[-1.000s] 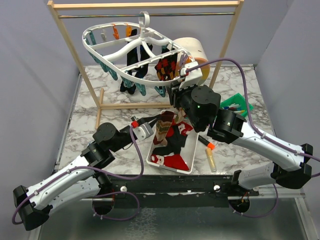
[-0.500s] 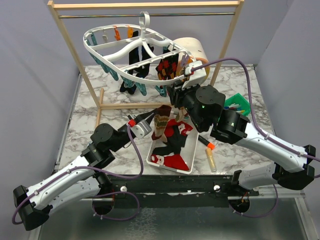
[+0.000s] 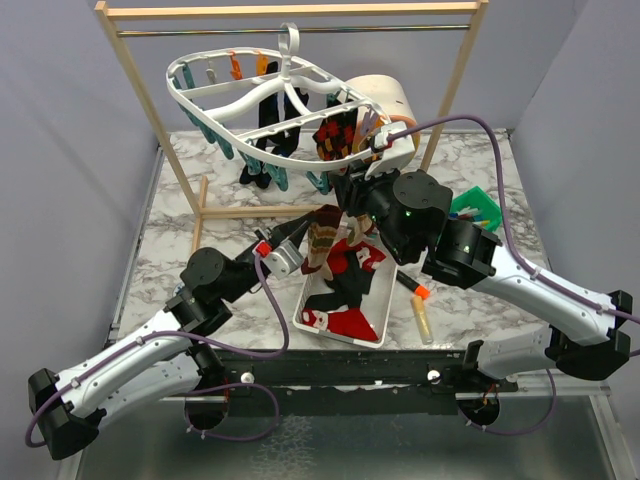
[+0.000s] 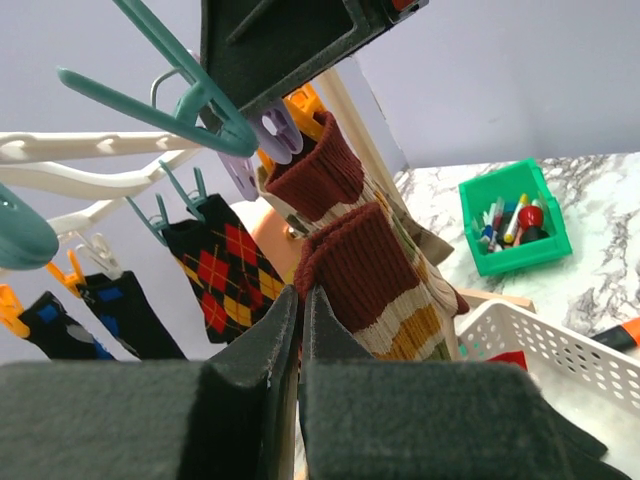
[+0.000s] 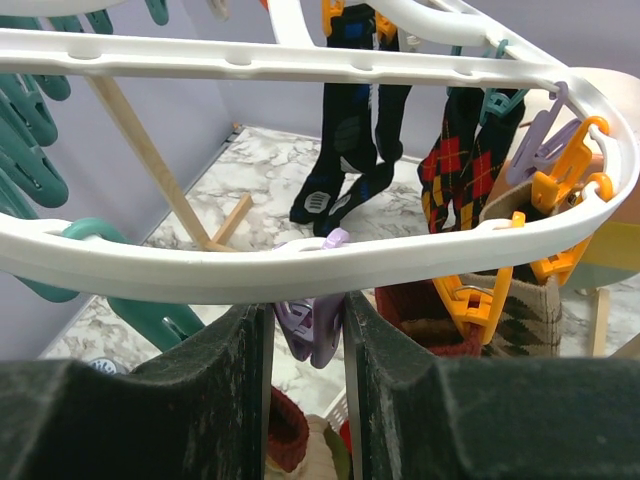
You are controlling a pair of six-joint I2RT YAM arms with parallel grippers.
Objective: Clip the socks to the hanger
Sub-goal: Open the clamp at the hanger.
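**Ana:** What's closest to us?

**Ben:** The white basket [image 4: 540,345] on the table [image 3: 165,255]. It still has red and black socks [image 3: 347,322] in it, waiting their turn.

**Ana:** What just changed?

**Ben:** The left gripper [image 4: 300,300] has lifted the tan sock [image 4: 365,270]. A second ago the sock hung lower, over the basket. Now its brown top is just under the edge of the hanger [image 5: 150,262].

**Ana:** Is it holding on tight?

**Ben:** Yes. Its fingers are pressed together with the sock pinched between them.

**Ana:** And the other one?

**Ben:** The right gripper [image 5: 303,310] has hardly moved. It is pinching the purple clip [image 5: 318,335] that hangs under the hanger's white rim. I can't tell if the clip's mouth is open.

**Ana:** So what does that mean?

**Ben:** I think the sock is nearly ready to go in that clip, but it isn't in yet.

**Ana:** Anything else different?

**Ben:** The hanger has rocked a little. Farther back, a red diamond sock [image 5: 460,150] and black socks [image 5: 345,130] are already hanging from it.
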